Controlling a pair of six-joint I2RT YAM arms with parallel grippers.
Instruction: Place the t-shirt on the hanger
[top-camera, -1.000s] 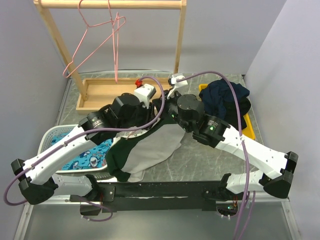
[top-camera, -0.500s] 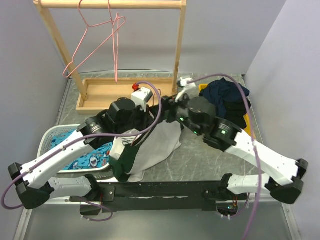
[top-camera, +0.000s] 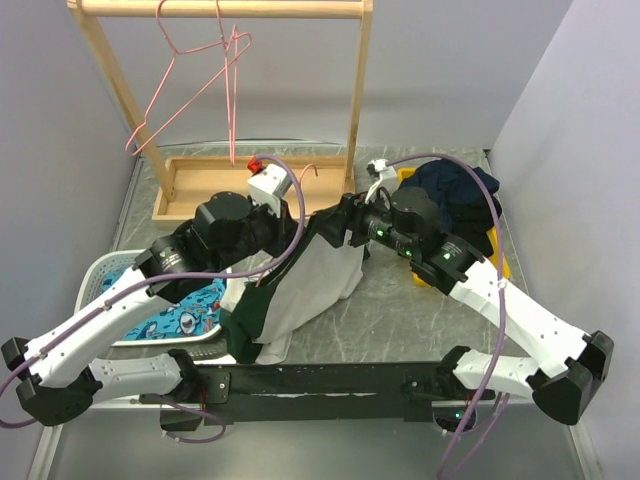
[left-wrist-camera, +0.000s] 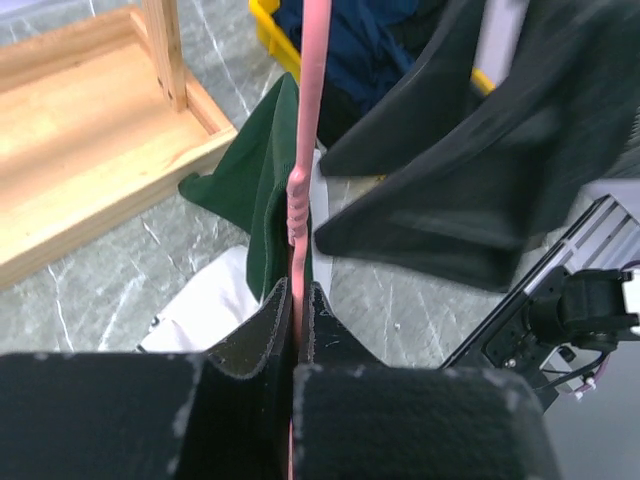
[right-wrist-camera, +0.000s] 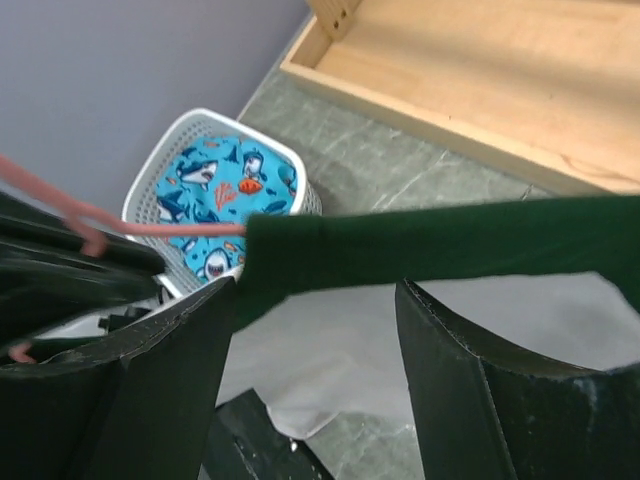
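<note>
**Nearest the arm bases:** the lower part of the t-shirt (top-camera: 295, 295) lies crumpled on the worktop (top-camera: 420, 310), just beside the white basket (top-camera: 95, 275). Its upper part is raised at mid-worktop between the two arms.

**Left pincer** (left-wrist-camera: 297, 300): closed tight on the thin wire of the hanger (left-wrist-camera: 308, 120), which runs up past a green fold of the shirt.

**Right pincer** (right-wrist-camera: 316, 288): jaws wide apart, clamping nothing. A taut green band of the shirt crosses just beyond the tips, and whether it rests on them cannot be told.

**Farthest:** the wooden rack (top-camera: 215, 8) carries spare hangers (top-camera: 232, 100).

**Probable hazards:**
- The unclamped band may slip off the open jaws and sag shut.
- The round wire may twist in its narrow pinch under the cloth's weight.
- The trailing hem may drag on the worktop or snag the basket rim, pulling the shirt off the wire.
</note>
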